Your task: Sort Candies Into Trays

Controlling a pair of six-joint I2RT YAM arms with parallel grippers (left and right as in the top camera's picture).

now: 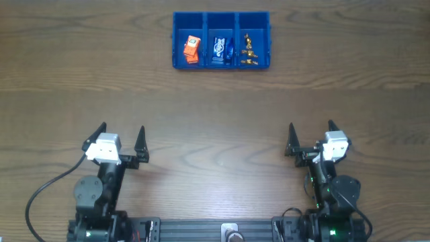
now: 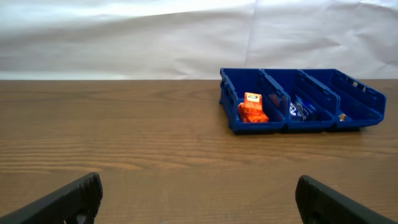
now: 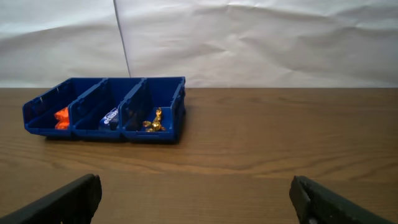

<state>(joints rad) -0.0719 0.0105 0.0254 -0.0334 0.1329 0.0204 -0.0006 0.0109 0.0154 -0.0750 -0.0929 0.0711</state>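
One three-bin blue tray (image 1: 222,14) lies at 12 o'clock, long axis running 9-to-3. The left gripper (image 1: 123,128) and right gripper (image 1: 311,125) both gape empty.

One blue tray (image 1: 222,15) with three compartments; two orange candies (image 1: 192,47); blue candies (image 1: 219,48) and gold candies (image 1: 248,50), too small to count.

Tray (image 1: 222,15): stood on the table (image 1: 215,101), on the far side from my bases, about midway between my two arms.
Left-compartment candies (image 1: 192,48): lay in the tray's left compartment.
Middle-compartment candies (image 1: 220,48): lay in the tray's middle compartment.
Right-compartment candies (image 1: 248,51): lay in the tray's right compartment.
My left pincer (image 1: 122,128): sat well in front of the tray, off to its left.
My right pincer (image 1: 311,125): sat well in front of the tray, off to its right.
Sheet (image 2: 124,31): hung behind the tray, past the table's far edge.
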